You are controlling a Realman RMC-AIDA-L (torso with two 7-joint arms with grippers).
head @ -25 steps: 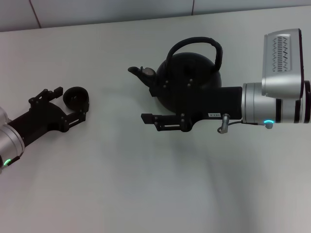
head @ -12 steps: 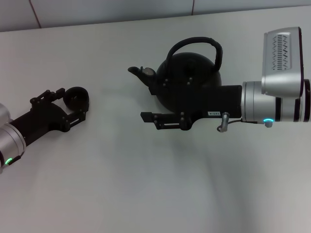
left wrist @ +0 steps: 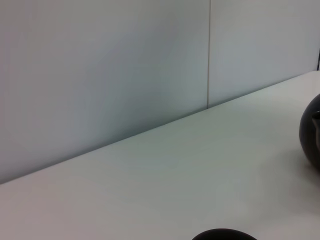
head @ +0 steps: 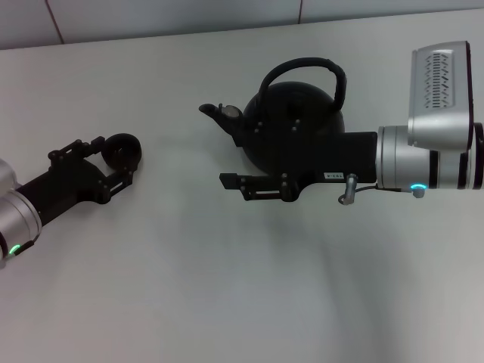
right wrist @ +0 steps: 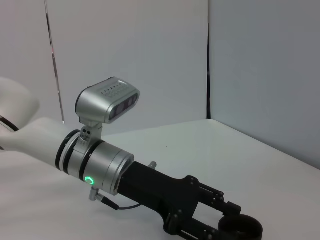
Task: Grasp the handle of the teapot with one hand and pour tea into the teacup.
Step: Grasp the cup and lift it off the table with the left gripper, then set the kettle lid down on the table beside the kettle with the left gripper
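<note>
The black teapot (head: 296,113) stands at the table's centre right, spout (head: 215,113) pointing left, and its arched handle (head: 304,66) is free. My right gripper (head: 234,160) reaches in from the right across the pot's near side and is open; one finger (head: 253,186) lies in front of the pot and the other overlaps its body. At the left, my left gripper (head: 117,158) is shut on the small black teacup (head: 122,149) at its fingertips. The right wrist view shows that left gripper (right wrist: 235,222) holding the teacup (right wrist: 242,228). In the left wrist view, the teacup's rim (left wrist: 222,234) and the teapot's edge (left wrist: 311,131) show.
The white table (head: 227,287) ends at a grey wall (head: 151,15) along the far side. The right wrist's silver camera housing (head: 442,91) sits at the right edge.
The left gripper has turned slightly and the teacup has shifted a little up and to the right with it. The right arm and the teapot have barely moved.
</note>
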